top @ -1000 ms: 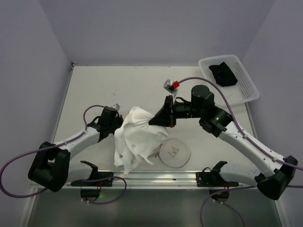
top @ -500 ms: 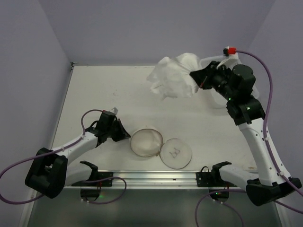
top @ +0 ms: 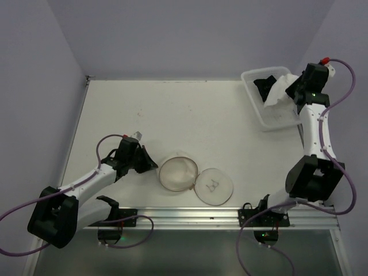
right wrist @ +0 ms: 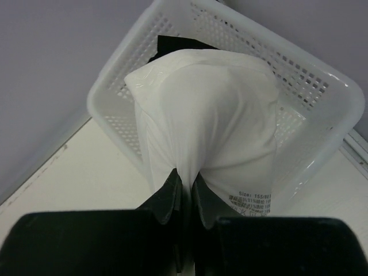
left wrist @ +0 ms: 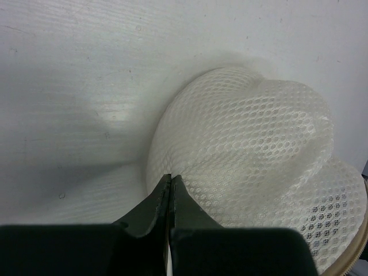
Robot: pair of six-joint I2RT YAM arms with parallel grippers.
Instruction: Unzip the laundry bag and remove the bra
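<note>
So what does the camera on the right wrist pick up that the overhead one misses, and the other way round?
Only the right wrist view shows the printed size label on the white garment and the holes in the white basket up close. Only the overhead view shows the laundry bag lying open on the table, with the left gripper at its rim. Both show the right gripper clamping the garment over the basket, which already holds a black item.

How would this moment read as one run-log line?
left gripper: shut on laundry bag | right gripper: shut on white garment, over white basket | bag: open, on table
</note>
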